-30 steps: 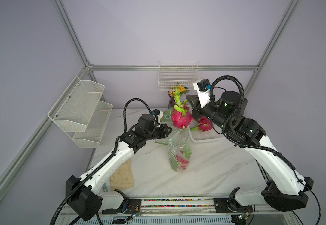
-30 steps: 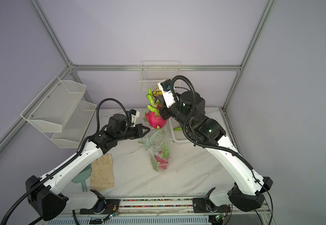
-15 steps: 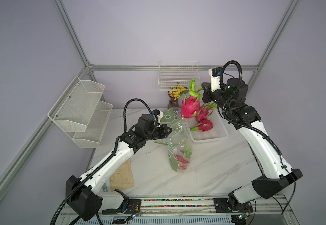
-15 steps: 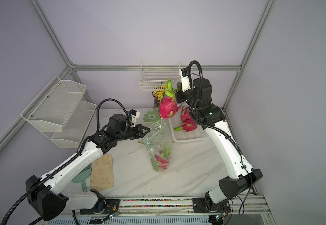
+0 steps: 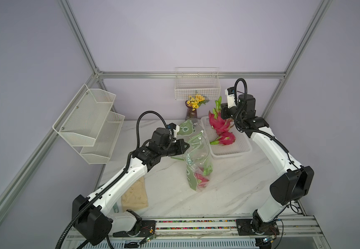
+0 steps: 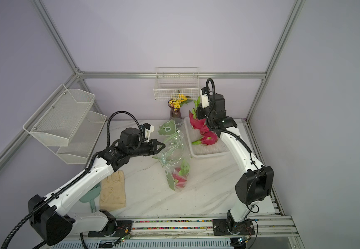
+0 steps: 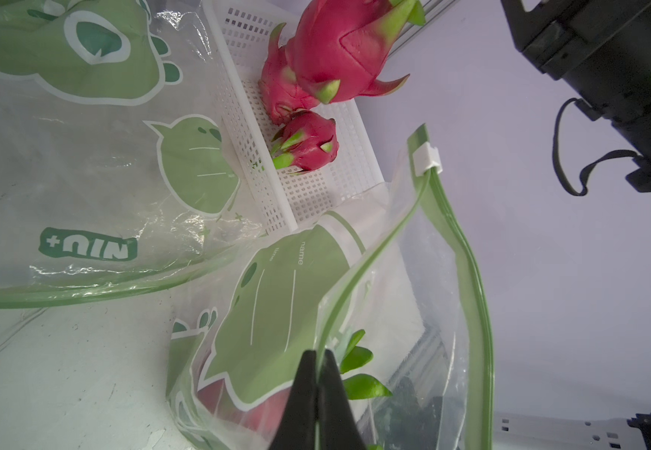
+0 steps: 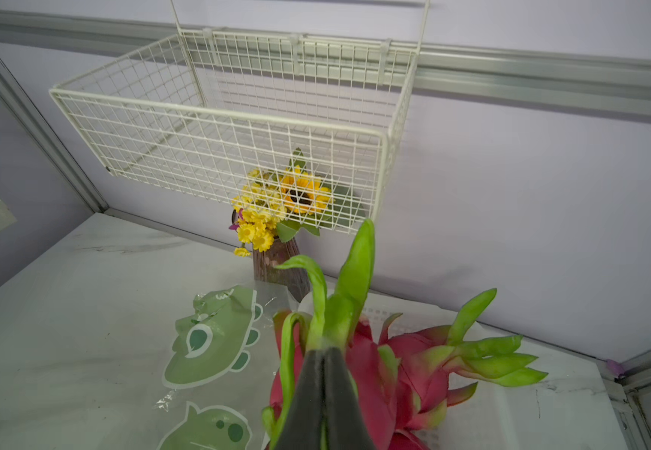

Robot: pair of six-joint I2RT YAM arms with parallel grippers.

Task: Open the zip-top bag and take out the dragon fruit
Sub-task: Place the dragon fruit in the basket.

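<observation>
My right fingers [image 8: 312,383] are squeezed shut on the green leafy spikes of a dragon fruit [image 5: 218,120]. It hangs over the white tray [image 5: 233,151] at the far right corner of the surface [image 5: 228,189]. A second dragon fruit [image 5: 225,138] lies in that tray, right by the low end of the one I hold. I cannot tell if they touch.

My left fingers [image 7: 306,378] are pinched shut on the green zip edge of the zip-top bag [image 5: 197,154]. The bag stands near the middle of the surface with its mouth open. A third dragon fruit [image 5: 201,180] sits at its bottom.

More clear plastic [image 5: 185,129] with green animal pictures lies flat just behind the bag. A vase [image 5: 191,113] of yellow flowers stands at the far edge, beside the tray and under a wire basket [image 5: 197,86] on the wall. A tan glove [image 6: 112,191] and a green scoop [image 6: 90,199] lie at the near left corner, well apart from the bag.
</observation>
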